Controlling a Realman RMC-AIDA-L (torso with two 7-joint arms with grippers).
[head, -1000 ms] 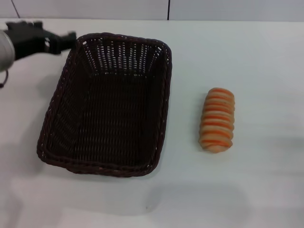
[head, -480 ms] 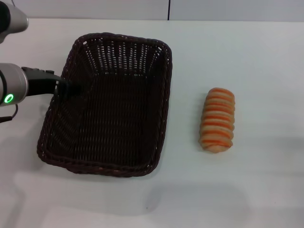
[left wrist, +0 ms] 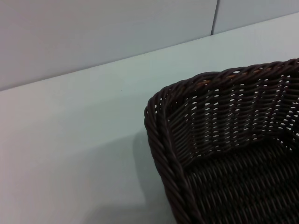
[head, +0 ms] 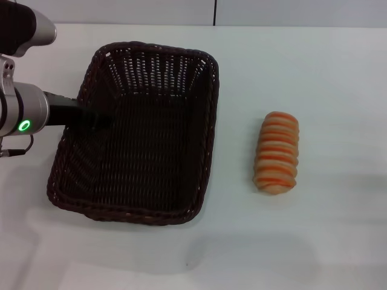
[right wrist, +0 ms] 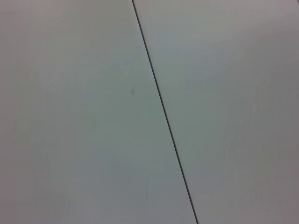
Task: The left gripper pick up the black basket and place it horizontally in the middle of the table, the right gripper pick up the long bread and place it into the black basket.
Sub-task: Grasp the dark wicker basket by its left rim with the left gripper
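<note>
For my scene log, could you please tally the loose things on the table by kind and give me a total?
Black basket: 1
Long bread: 1
Total: 2 things on the table. The left claw reaches over the basket's left rim; the right claw is out of view.

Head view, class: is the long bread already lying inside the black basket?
No, the long bread lies on the bare table, apart from the black basket and on its right.
</note>
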